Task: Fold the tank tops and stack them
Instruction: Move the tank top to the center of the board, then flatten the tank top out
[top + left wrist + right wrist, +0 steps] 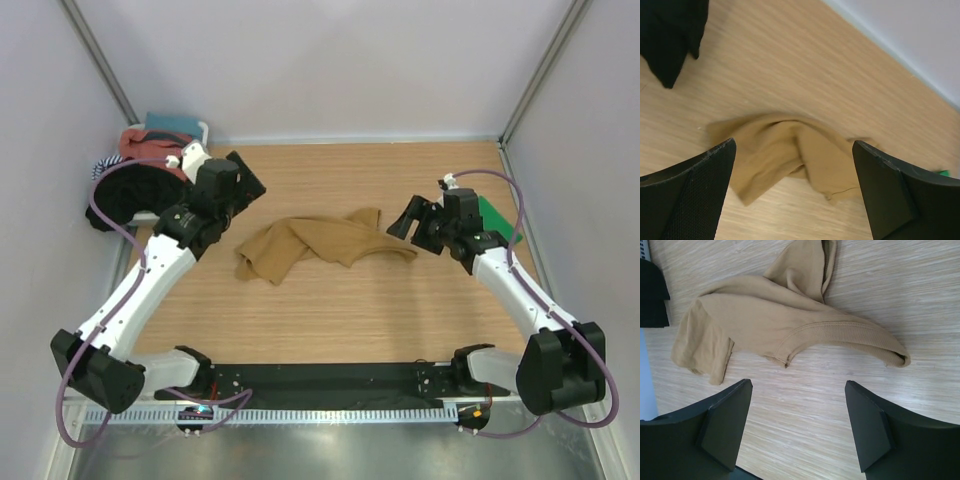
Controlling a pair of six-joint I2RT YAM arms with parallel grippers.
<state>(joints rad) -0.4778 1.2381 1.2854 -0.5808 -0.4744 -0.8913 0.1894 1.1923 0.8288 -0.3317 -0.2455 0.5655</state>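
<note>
Top view: 1 tan top (pixel 315 245) lay crumpled on the table (pixel 350 320) between the 2 grippers, touching neither. 1 green top (pixel 500 222) sat behind the right gripper (pixel 405 222).
Left wrist: left gripper (pixel 794 145) was spread wide and empty, tan top just past it.
Right wrist: same deal.

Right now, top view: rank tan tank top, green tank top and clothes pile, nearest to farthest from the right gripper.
1. tan tank top, just left of the right gripper.
2. green tank top, on its right.
3. clothes pile, far-left corner.
</note>
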